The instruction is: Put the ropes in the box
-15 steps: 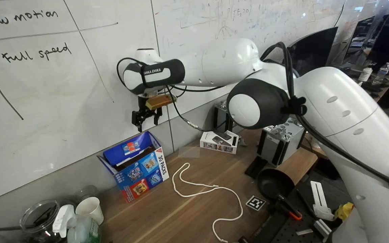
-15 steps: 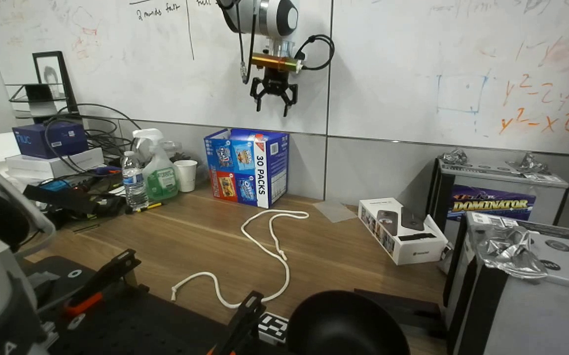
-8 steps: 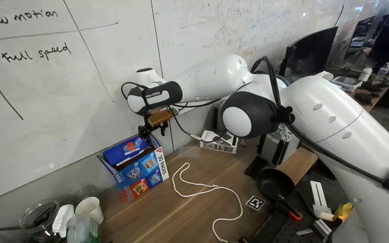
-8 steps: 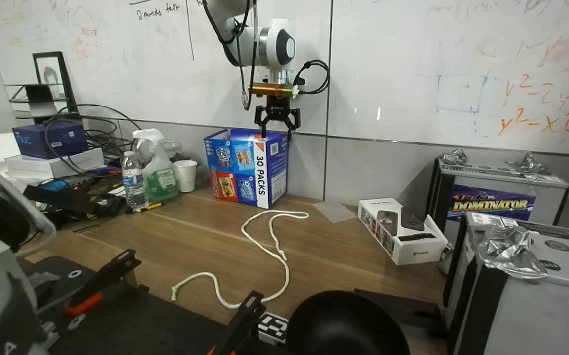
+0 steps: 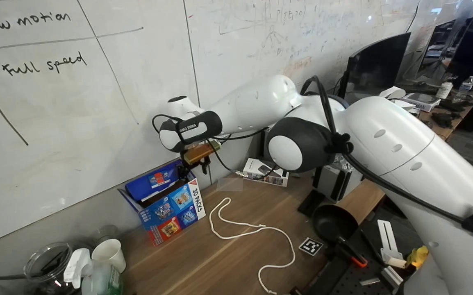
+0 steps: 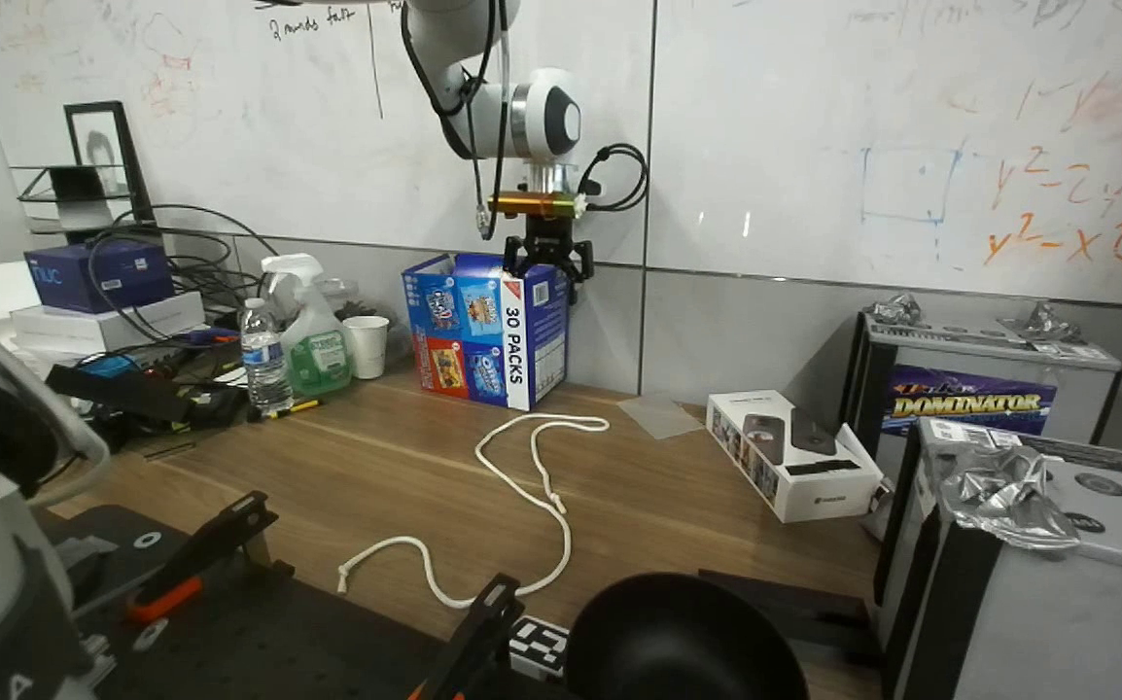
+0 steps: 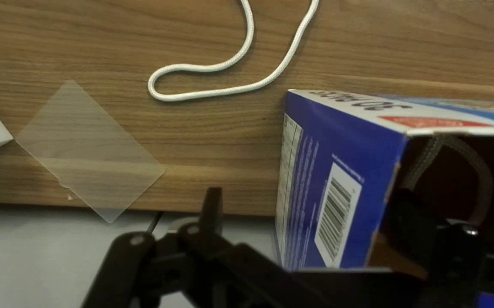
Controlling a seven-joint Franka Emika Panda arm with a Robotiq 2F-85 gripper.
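Observation:
A white rope point(image 5: 294, 253) lies in loose curves on the wooden table in both exterior views point(image 6: 566, 544). Its folded loop shows in the wrist view point(image 7: 212, 93). The blue printed box point(image 5: 169, 211) stands open-topped against the wall, also seen in an exterior view point(image 6: 464, 335). Another white rope point(image 7: 486, 179) curls inside the box point(image 7: 337, 132). My gripper point(image 7: 309, 194) is open, its fingers straddling the barcode side wall, one finger outside and one inside the opening. In both exterior views the gripper point(image 5: 195, 174) is at the box's rim point(image 6: 549, 282).
The whiteboard wall is right behind the box. A clear sheet point(image 7: 88, 149) and a white phone carton point(image 6: 794, 467) lie to one side. A paper cup point(image 6: 367, 347) and spray bottle point(image 6: 316, 340) stand on the other side. A black pan point(image 6: 683, 642) sits near the front.
The arm has come down, lowering the gripper from above the box to its rim, so that the fingers now straddle the side wall. The rope on the table and the box have not moved.

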